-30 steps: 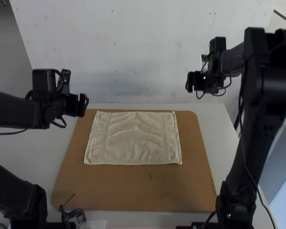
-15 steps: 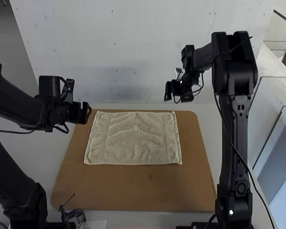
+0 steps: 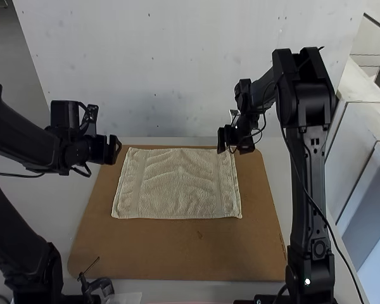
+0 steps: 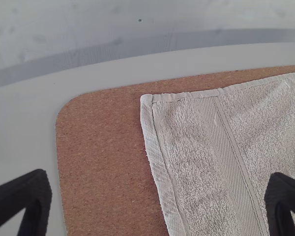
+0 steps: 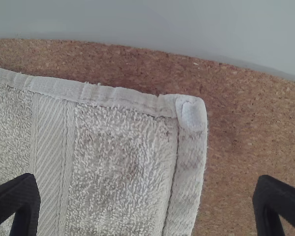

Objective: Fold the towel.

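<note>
You're pre-grasp: towel (image 3: 177, 187) spread flat, left gripper (image 4: 159, 179) and right gripper (image 5: 146, 182) both jaws apart. Next, lower both, pinch the far edge (image 3: 177, 151) near its corners.

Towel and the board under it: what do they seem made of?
The towel looks like matte terry cloth, probably cotton: short loops show beside a flat ribbed band. The board looks like matte cork, from its speckled brown grain, though I can't tell whether it's cork throughout.
</note>
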Available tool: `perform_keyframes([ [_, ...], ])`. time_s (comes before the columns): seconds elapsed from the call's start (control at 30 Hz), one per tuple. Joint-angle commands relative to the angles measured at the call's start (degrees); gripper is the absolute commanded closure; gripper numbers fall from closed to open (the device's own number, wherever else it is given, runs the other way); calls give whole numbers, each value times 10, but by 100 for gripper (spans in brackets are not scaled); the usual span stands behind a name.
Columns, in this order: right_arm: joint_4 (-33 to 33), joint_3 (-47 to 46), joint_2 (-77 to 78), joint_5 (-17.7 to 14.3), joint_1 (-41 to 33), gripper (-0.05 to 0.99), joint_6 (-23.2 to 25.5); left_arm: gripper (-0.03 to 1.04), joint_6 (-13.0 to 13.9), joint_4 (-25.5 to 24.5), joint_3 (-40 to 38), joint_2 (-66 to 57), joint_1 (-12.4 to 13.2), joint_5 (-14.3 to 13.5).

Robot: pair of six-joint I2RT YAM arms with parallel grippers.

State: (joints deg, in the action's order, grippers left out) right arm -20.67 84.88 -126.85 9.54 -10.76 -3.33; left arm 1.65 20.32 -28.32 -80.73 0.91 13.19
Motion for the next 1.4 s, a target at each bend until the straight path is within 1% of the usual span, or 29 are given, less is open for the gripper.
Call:
perform_keyframes([
  [0.0,11,2,-9,-7,-8,0,23,4,-3,5,-4,1,6,9],
  [0.1,10,13,-23,-11,-8,0,34,4,-3,5,-5,0,7,10],
  [0.13,10,17,-26,-22,-8,1,36,4,-3,5,-5,0,7,10],
  [0.2,15,24,-36,-53,-3,2,36,4,-3,5,-4,0,7,10],
  [0.3,22,27,-40,-54,6,2,36,4,-3,5,-4,0,9,13],
  [0.33,33,28,-43,-61,12,3,42,4,-3,5,-4,0,9,14],
  [0.4,41,28,-44,-65,16,4,49,4,-3,5,-3,0,9,14],
  [0.43,43,27,-46,-67,17,8,49,4,-3,5,-3,0,9,14],
  [0.5,46,27,-53,-68,17,12,49,4,-3,5,-3,0,9,14],
  [0.57,44,26,-53,-68,14,12,49,4,-3,5,-4,0,10,14],
  [0.63,46,22,-53,-67,11,23,49,4,-3,5,-3,0,12,14],
  [0.67,47,20,-53,-67,9,27,49,4,-3,5,-3,0,12,14],
  [0.73,44,16,-52,-66,5,27,49,4,-3,5,-3,-1,12,14],
  [0.77,45,11,-51,-63,-2,33,49,4,-2,5,-3,-3,12,14],
  [0.8,48,10,-50,-60,-5,35,49,4,-2,5,-6,-7,12,14],
  [0.83,48,10,-50,-60,-8,35,49,4,-2,5,-10,-17,13,21],
  [0.87,48,11,-50,-60,-9,36,49,4,-2,5,-24,-34,16,28],
  [0.9,49,13,-50,-59,-12,41,49,4,-4,5,-48,-60,17,28],
  [0.97,49,13,-50,-58,-15,42,49,4,-9,5,-69,-81,22,26],
  [1.0,51,13,-50,-55,-16,45,49,4,-9,5,-76,-88,22,25],
  [1.03,55,13,-51,-54,-17,53,49,4,-9,5,-82,-98,21,24],
  [1.07,56,17,-53,-54,-17,54,49,4,-9,5,-86,-102,20,23],
  [1.13,60,20,-55,-55,-16,60,49,4,-9,5,-93,-112,19,22],
  [1.2,65,19,-56,-58,-13,61,49,4,-12,5,-96,-114,22,22],
  [1.37,72,13,-56,-64,2,78,48,4,-12,5,-96,-123,29,22],
])
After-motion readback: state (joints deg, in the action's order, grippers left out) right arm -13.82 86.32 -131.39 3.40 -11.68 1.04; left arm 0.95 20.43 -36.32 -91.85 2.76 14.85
